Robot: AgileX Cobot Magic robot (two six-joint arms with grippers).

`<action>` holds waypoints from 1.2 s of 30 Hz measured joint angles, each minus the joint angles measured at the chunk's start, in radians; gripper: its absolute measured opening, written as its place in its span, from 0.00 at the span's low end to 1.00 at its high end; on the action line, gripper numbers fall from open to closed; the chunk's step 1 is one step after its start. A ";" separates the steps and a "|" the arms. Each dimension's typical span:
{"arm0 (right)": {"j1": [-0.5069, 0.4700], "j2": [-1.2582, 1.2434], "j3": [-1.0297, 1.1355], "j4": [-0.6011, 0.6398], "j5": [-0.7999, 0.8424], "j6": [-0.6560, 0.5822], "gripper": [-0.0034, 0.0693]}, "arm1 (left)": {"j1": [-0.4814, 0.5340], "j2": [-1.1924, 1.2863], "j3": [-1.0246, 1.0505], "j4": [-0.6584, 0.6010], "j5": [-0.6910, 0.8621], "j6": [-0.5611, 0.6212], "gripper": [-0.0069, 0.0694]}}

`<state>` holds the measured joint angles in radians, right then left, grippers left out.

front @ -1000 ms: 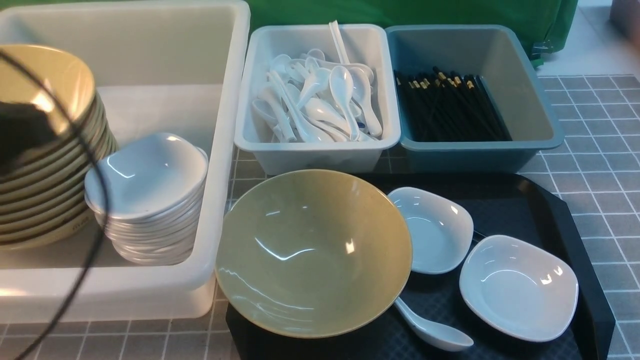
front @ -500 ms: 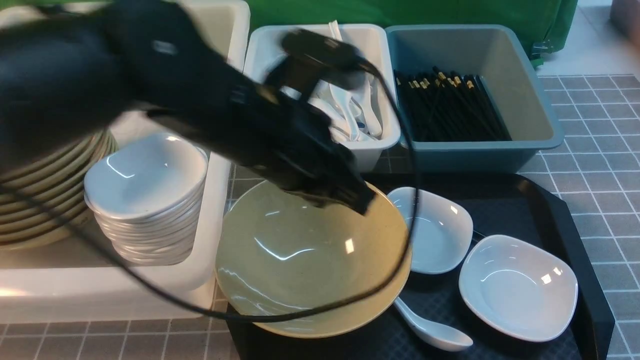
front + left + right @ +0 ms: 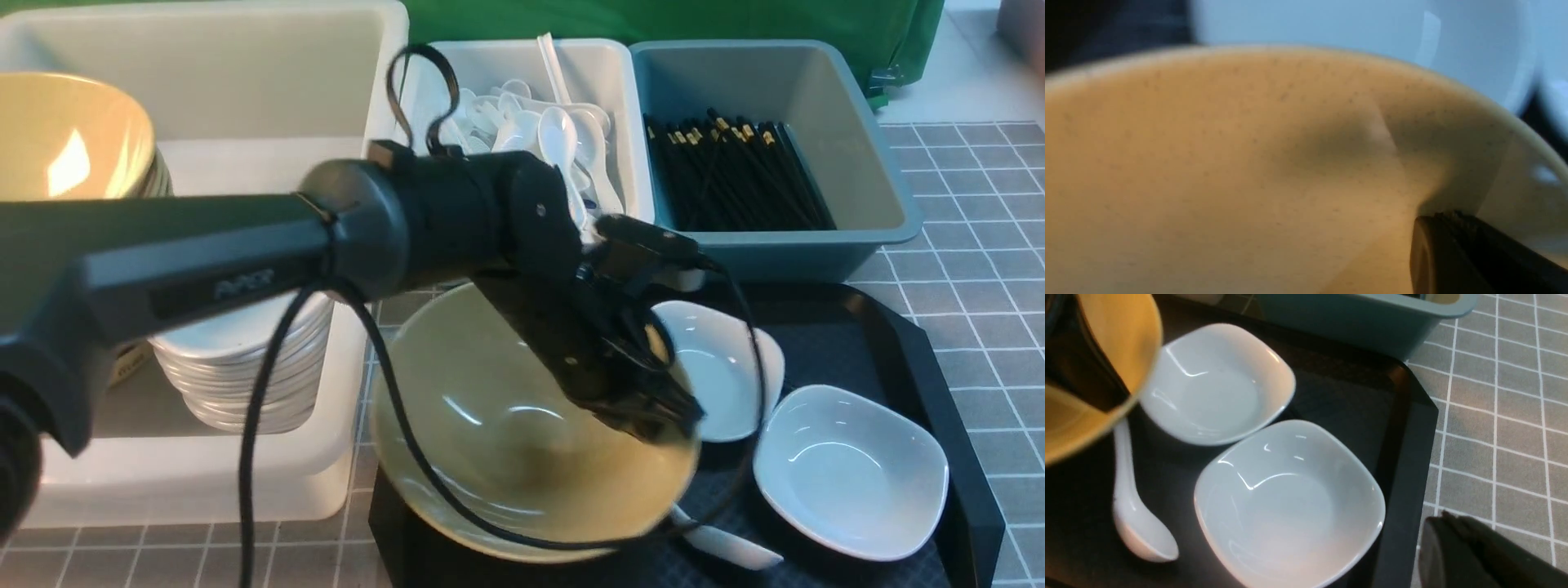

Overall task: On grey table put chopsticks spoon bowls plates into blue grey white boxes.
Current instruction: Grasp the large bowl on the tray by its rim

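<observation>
A large yellow-green bowl sits on the front left of a black tray. My left gripper is shut, its tip down inside the bowl against the inner wall by the right rim. It holds nothing. Two white plates lie on the tray to the bowl's right. A white spoon pokes out from under the bowl's rim. My right gripper is shut and empty, over the grey table just off the tray's right edge.
The white tub at left holds a stack of bowls and a stack of plates. Behind the tray stand the grey-white bin full of spoons and the blue bin with black chopsticks.
My left arm has swung in from the left across the tub and come down into the bowl. The bowl has shifted a little to the right, partly covering the spoon.
</observation>
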<state>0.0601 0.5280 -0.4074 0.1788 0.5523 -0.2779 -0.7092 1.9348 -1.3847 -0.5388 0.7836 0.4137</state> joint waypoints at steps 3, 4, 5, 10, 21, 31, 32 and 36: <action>0.000 0.000 0.000 0.001 -0.001 0.000 0.10 | -0.035 0.003 -0.032 -0.143 0.015 0.109 0.08; 0.000 0.000 0.001 0.001 -0.002 0.000 0.10 | -0.041 0.002 -0.051 -0.166 0.035 0.138 0.09; 0.000 0.000 0.002 0.001 -0.002 0.000 0.10 | -0.043 0.000 -0.059 -0.171 0.050 0.151 0.09; 0.000 0.000 0.008 0.001 -0.002 0.000 0.10 | -0.011 -0.032 -0.156 0.037 0.155 0.121 0.25; 0.000 0.000 0.009 0.002 -0.018 0.000 0.11 | 0.066 0.029 -0.173 0.571 0.168 -0.189 0.80; 0.000 0.000 0.017 0.002 -0.025 0.000 0.11 | 0.078 0.071 -0.188 0.525 0.250 -0.186 0.36; 0.000 0.000 0.017 0.002 -0.025 0.000 0.11 | 0.084 0.059 -0.189 0.510 0.261 -0.186 0.33; 0.000 0.000 0.017 0.002 -0.025 0.000 0.11 | 0.131 -0.001 -0.189 0.386 0.295 -0.146 0.16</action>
<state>0.0601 0.5280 -0.3908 0.1804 0.5277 -0.2779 -0.5781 1.9335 -1.5738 -0.1527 1.0784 0.2678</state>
